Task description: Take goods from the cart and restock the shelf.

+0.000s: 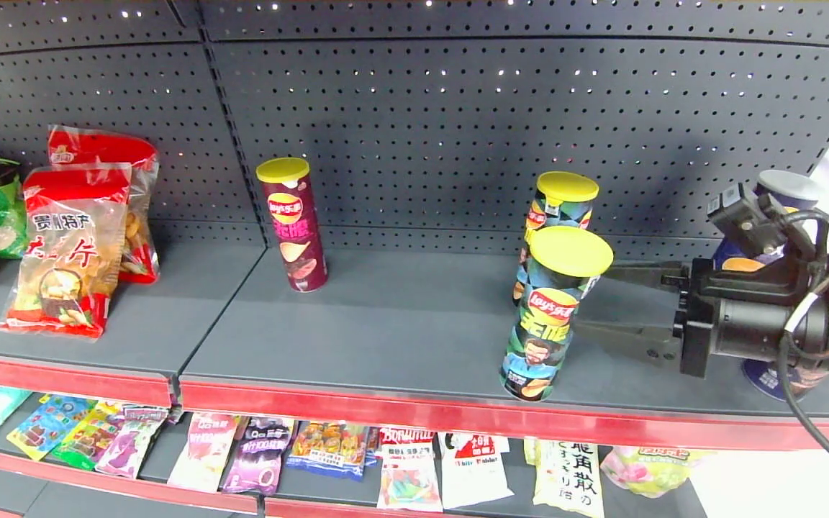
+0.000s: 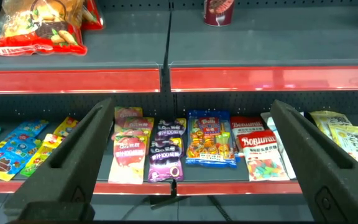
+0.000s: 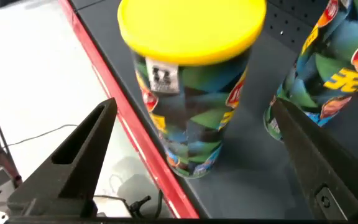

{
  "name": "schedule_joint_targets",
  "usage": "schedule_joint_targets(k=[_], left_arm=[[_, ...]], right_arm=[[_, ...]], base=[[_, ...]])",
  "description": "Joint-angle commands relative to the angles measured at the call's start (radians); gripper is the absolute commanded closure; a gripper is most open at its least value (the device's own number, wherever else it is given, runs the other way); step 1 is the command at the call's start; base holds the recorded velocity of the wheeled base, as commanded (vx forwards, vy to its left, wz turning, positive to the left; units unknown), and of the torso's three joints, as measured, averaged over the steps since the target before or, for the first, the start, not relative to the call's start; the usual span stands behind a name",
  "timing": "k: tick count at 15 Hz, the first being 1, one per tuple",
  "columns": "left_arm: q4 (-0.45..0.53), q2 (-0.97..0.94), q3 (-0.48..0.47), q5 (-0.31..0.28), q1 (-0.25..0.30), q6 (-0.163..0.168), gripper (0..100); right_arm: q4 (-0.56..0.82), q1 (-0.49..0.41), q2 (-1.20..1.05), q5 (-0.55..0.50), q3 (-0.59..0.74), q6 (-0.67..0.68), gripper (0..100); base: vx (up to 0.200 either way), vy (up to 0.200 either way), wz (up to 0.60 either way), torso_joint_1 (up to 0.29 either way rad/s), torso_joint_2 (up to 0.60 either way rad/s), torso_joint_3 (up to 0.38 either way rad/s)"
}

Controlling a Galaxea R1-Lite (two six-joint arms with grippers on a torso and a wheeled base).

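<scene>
On matte shelf (image 1: 400, 324), yellow-lidded cylindrical can (image 1: 551, 324)

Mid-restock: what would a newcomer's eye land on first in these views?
A green-and-blue chip can with a yellow lid stands upright near the red front edge of the grey shelf, the right gripper open beside it. A matching can stands just behind it, and a maroon yellow-lidded can stands alone further to the robot's left.
</scene>
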Motion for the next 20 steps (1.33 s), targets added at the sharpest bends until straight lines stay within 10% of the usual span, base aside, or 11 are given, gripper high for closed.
schedule_joint_targets(k=[1, 20], left_arm=[[0.001, 0.0, 0.0, 0.0, 0.0, 0.0, 0], [0.001, 0.0, 0.0, 0.0, 0.0, 0.0, 0]], right_arm=[[-0.011, 0.02, 0.028, -0.001, -0.004, 0.0, 0], [-0.092, 0.077, 0.167, -0.071, -0.059, 0.014, 0]], base=[[0.0, 0.0, 0.0, 0.0, 0.0, 0.0], [0.0, 0.0, 0.0, 0.0, 0.0, 0.0]])
